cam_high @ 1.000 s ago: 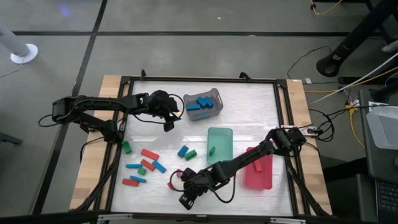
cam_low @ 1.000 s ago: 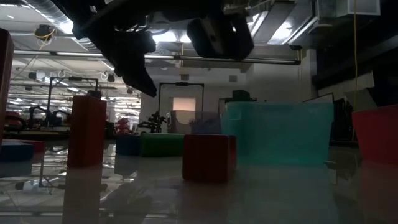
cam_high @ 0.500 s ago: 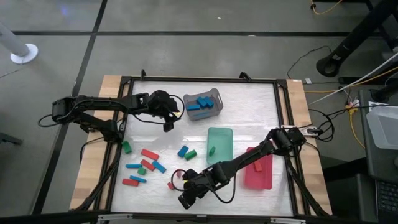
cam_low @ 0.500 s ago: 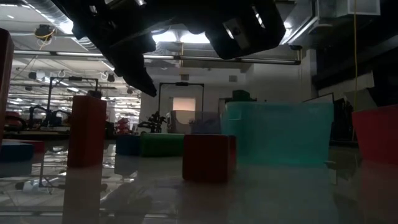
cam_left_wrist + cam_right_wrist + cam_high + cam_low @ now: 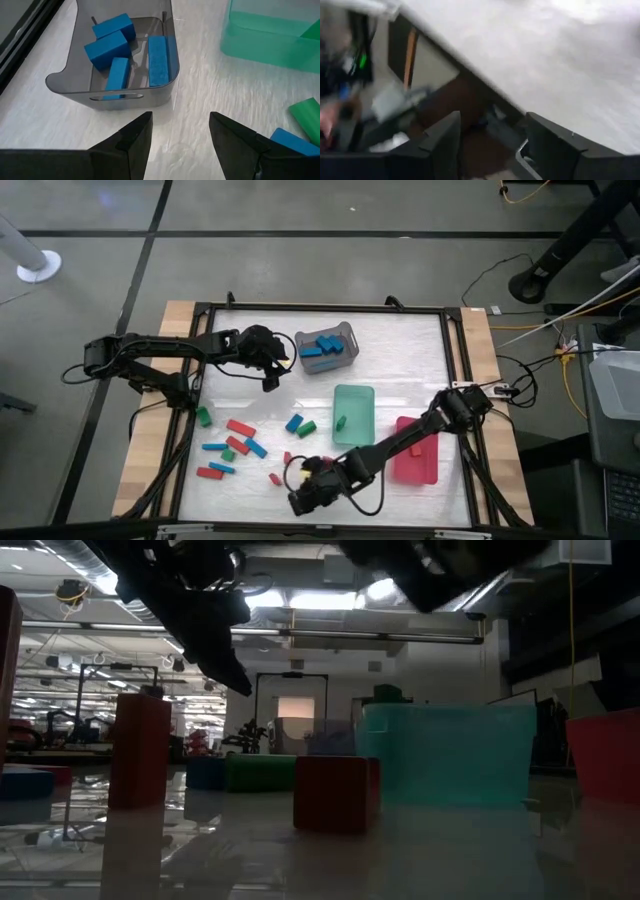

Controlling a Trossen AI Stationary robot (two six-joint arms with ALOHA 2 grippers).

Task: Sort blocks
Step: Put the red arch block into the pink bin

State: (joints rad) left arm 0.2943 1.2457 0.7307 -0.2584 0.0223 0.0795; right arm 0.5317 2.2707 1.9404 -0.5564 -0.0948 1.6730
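Red, blue and green blocks lie scattered at the front left, among them a red bar [image 5: 240,427] and a blue one [image 5: 257,447]. Two small red blocks [image 5: 287,457] [image 5: 275,478] lie just beyond my right gripper [image 5: 297,503], which stands open with nothing between its fingers [image 5: 492,150] near the table's front edge. My left gripper [image 5: 270,368] waits open [image 5: 180,135] beside the grey basket [image 5: 345,332], which holds several blue blocks [image 5: 112,45]. A blue block [image 5: 294,423] and a green one [image 5: 307,428] lie left of the green tray.
The green tray [image 5: 355,395] holds one green block [image 5: 341,421]; the red tray [image 5: 425,470] to its right holds a red block [image 5: 415,448]. The right arm [image 5: 400,442] stretches across the red tray's far left corner. A black frame [image 5: 190,430] borders the table.
My right gripper has gone a little toward the table's near edge, and in the low view it has risen and drawn off to that picture's right. The blocks lie where they were.
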